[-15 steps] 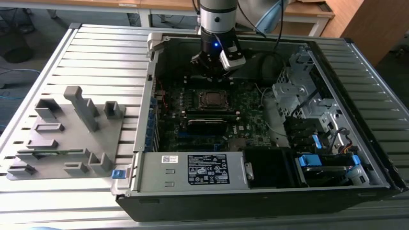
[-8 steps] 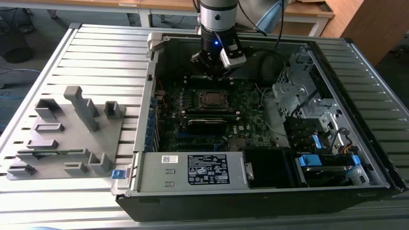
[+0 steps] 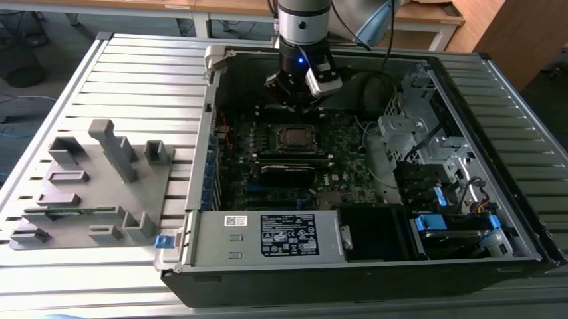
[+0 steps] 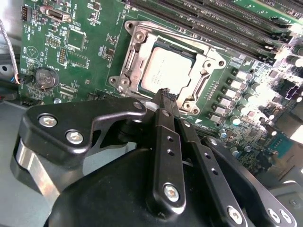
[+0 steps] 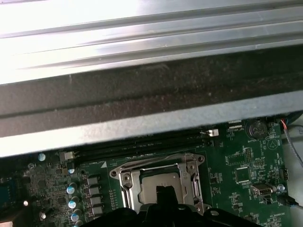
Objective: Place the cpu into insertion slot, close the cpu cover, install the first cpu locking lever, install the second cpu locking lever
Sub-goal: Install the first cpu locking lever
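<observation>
The cpu (image 4: 166,71) is seen seated flat in the insertion slot (image 4: 142,45), its dull silver top framed by the cpu cover (image 4: 132,56), which appears to be lying down over it in the second wrist view. The socket is set near the middle of the motherboard (image 4: 85,28), toward the case's far wall in the exterior view (image 3: 294,137). The chip is judged light, stiff and fragile; were it to be lifted, its bare edges would be the place to take hold, never the underside. The cover is thin stiff metal, best pressed at its frame.

The hand (image 4: 164,94) is held just above the socket's far edge, its fingertips drawn together into one narrow point with nothing seen between them. In the exterior view the hand (image 3: 297,100) hangs over the board's far side, inside the open computer case (image 3: 497,199).

Long black memory slots (image 4: 227,19) run beside the socket, with a row of capacitors (image 4: 236,94) along another side and a coin battery (image 4: 43,78) further off. Drive cages (image 3: 408,133) and cables crowd the exterior view's right. A grey parts fixture (image 3: 98,179) rests on the slatted bench (image 3: 133,66), well apart.
</observation>
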`<state>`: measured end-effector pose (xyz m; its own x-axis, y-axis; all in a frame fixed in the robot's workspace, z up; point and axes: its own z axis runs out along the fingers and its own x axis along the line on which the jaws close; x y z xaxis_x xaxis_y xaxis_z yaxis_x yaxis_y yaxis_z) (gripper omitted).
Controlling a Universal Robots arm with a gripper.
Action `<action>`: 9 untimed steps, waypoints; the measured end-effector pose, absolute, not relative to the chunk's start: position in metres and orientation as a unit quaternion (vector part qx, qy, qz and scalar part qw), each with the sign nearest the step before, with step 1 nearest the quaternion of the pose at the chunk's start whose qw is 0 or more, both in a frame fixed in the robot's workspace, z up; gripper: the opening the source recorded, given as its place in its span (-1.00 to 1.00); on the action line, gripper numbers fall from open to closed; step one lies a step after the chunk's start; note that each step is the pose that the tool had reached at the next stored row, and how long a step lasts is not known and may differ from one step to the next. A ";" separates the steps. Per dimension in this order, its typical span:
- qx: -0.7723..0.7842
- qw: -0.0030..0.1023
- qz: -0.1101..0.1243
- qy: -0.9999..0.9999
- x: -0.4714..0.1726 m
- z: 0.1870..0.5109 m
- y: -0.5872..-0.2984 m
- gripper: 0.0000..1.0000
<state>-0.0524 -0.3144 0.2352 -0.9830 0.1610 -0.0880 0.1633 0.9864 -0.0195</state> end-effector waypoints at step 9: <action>0.081 0.043 -0.013 0.996 -0.052 0.235 -0.322 -0.79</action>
<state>-0.0525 -0.3215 0.2352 -0.9830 0.1611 -0.0877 0.1633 0.9864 -0.0180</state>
